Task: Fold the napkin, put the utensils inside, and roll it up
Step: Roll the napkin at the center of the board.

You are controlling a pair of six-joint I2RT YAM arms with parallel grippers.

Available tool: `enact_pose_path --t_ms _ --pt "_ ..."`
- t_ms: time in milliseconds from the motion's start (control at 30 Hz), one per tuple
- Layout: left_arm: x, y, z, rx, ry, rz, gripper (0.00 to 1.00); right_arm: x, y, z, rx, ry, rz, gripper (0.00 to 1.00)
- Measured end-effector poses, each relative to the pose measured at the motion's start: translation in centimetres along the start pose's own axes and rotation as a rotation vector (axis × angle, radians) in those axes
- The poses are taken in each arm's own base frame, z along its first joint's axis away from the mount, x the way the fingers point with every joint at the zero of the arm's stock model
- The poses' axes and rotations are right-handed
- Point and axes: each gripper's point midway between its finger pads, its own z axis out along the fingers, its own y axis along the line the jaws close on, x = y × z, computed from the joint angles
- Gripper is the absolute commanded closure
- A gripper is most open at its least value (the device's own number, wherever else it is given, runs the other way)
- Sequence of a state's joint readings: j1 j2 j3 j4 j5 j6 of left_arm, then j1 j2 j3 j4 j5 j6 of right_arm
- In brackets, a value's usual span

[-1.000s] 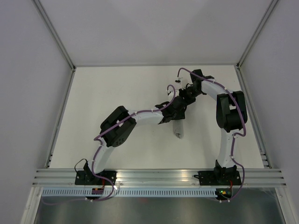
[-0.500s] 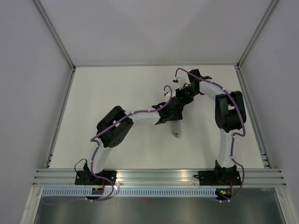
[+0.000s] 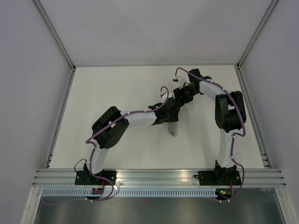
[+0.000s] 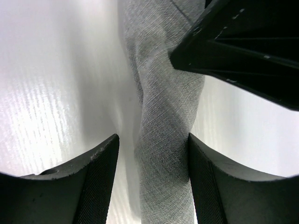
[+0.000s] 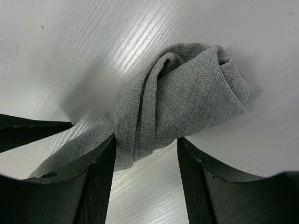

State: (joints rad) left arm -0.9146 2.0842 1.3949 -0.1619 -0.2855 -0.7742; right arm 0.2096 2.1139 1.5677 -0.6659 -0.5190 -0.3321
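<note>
The grey napkin [image 3: 173, 129] lies on the white table as a tight, twisted roll. In the left wrist view the napkin roll [image 4: 163, 107] runs between my left gripper's [image 4: 153, 140] open jaws, close against the right pad with a gap on the left. In the right wrist view the thick curled end of the napkin roll [image 5: 187, 98] lies just beyond my right gripper [image 5: 145, 142], whose open jaws straddle its near edge. Seen from above, my left gripper [image 3: 170, 112] and my right gripper [image 3: 180, 95] meet over the roll's far end. The fork is hidden.
The white table [image 3: 117, 93] is walled by pale panels with metal frame posts at the back corners. A metal rail [image 3: 159, 175] runs along the near edge by the arm bases. The right gripper's black finger [image 4: 243, 51] crosses the left wrist view's upper right.
My left arm has drawn back to the left, and the napkin roll's free end has shifted slightly left and up with it. My right gripper has barely moved.
</note>
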Motion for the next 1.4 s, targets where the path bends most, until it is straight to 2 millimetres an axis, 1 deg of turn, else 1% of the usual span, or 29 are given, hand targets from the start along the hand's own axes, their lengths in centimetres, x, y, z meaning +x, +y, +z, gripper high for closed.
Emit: enact_pose_path --t_ms 267,500,700,1000,1267,1400 --pt "0.2 1.0 -0.6 -0.016 0.027 0.037 0.35 0.1 0.1 0.0 -0.005 0.002 0.002 0.39" --pt "0.6 0.9 -1.0 0.012 0.059 0.061 0.37 0.1 0.1 0.0 -0.005 0.004 0.002 0.39" --pt "1.3 0.2 -1.2 0.060 0.094 0.063 0.40 0.0 0.1 -0.1 -0.004 0.004 0.001 0.39" --pt "2.7 -1.5 -1.9 0.150 0.121 0.062 0.39 -0.9 -0.6 -0.2 0.017 -0.009 -0.008 0.39" --pt "3.0 -0.6 -2.9 0.136 0.130 0.063 0.35 -1.0 -0.7 -0.2 0.023 -0.009 -0.010 0.39" --pt "2.4 0.0 -3.9 0.111 0.123 0.064 0.35 -1.0 -0.7 -0.2 0.024 -0.009 -0.011 0.39"
